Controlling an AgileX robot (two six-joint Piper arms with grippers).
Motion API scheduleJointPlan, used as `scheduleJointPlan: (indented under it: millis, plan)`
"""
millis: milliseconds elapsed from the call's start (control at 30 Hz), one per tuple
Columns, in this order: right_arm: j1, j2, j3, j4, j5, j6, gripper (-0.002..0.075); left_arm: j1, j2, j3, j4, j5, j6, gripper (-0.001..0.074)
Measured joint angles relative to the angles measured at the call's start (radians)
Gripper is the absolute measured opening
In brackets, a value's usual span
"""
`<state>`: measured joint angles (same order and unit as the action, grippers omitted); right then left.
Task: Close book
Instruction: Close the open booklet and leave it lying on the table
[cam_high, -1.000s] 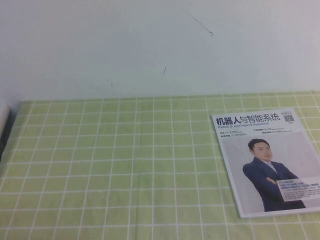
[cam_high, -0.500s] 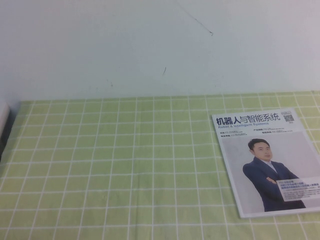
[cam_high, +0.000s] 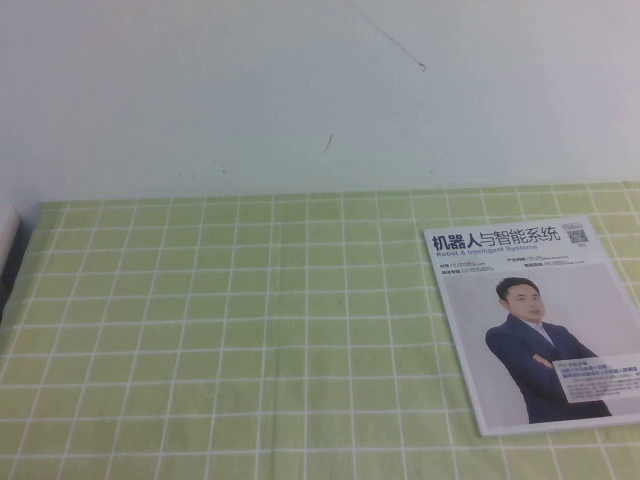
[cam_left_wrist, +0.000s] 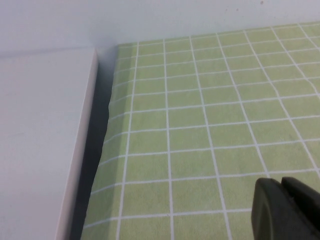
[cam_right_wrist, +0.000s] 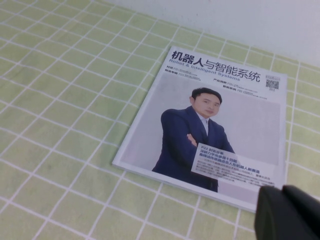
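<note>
The book (cam_high: 535, 325) is lying closed, cover up, at the lower right of the high view on the green checked desk (cam_high: 220, 320). The left pincer (cam_left_wrist: 281, 190) is hovering over bare cloth near a white panel (cam_left_wrist: 40, 140), tips pressed together. The right pincer (cam_right_wrist: 283, 195) is hanging near the book, likewise pressed together.

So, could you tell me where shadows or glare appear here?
High view: even light, no glare on the book. Left wrist view: dark shadow along the white slab's edge, left gripper over the cloth. Right wrist view: right gripper beside the book, no glare.
</note>
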<state>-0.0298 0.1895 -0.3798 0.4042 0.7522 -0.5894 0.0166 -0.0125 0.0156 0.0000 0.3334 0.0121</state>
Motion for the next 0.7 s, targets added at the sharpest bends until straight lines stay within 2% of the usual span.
scheduleJointPlan:
  millis: [167, 400, 700]
  plan:
    - [0.000, 0.000, 0.000, 0.000, 0.000, 0.000, -0.0003, -0.003, 0.000, 0.000, -0.009, 0.000, -0.002, -0.0004]
    - [0.000, 0.000, 0.000, 0.000, 0.000, 0.000, -0.0003, -0.070, 0.000, 0.000, -0.016, 0.000, -0.012, -0.0004]
    - [0.000, 0.000, 0.000, 0.000, 0.000, 0.000, -0.0003, -0.076, 0.000, 0.000, -0.016, 0.000, -0.047, -0.0004]
